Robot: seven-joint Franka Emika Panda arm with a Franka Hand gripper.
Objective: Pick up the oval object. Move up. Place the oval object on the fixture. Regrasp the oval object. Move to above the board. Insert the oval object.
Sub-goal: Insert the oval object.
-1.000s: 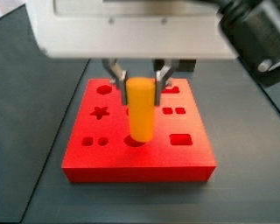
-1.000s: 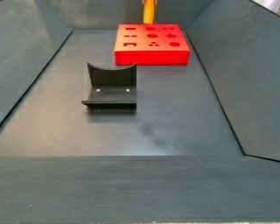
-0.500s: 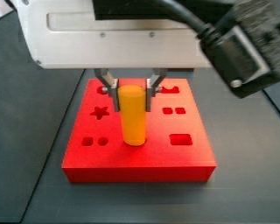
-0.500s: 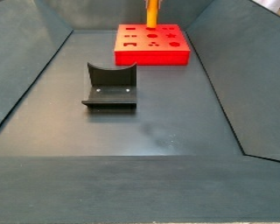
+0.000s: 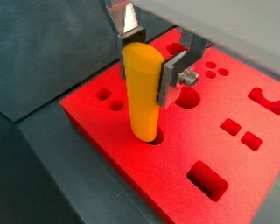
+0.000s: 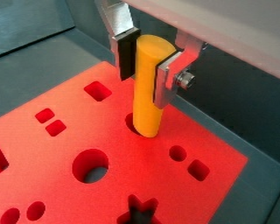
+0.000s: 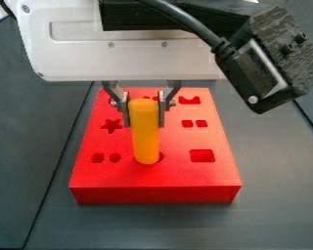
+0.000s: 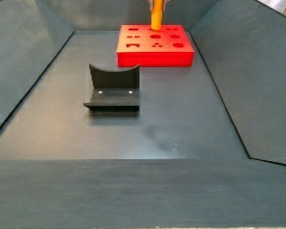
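Observation:
The oval object [image 5: 143,96], a yellow-orange peg, stands upright with its lower end over the edge of a hole of the red board [image 5: 119,179]. My gripper [image 5: 150,66] is shut on its upper end, one silver finger on each side. The same shows in the other wrist view: gripper [image 6: 146,74], oval object [image 6: 150,101], board [image 6: 60,166]. In a side view the gripper [image 7: 144,101] hangs over the board [image 7: 159,186] with the oval object [image 7: 146,132] below it. In the wide side view only the oval object's lower part [image 8: 155,11] shows above the board [image 8: 157,55]. The fixture [image 8: 112,88] stands apart, empty.
The board has several other cut-outs, among them a star [image 7: 112,125] and a rectangle [image 7: 202,154]. Sloping dark walls [image 8: 38,63] enclose the dark floor. The arm's white body and black cable [image 7: 250,59] fill the space above the board.
The oval object has gone down over the board and its lower end now is at the board's top, partly beside the hole. The gripper has come down with it.

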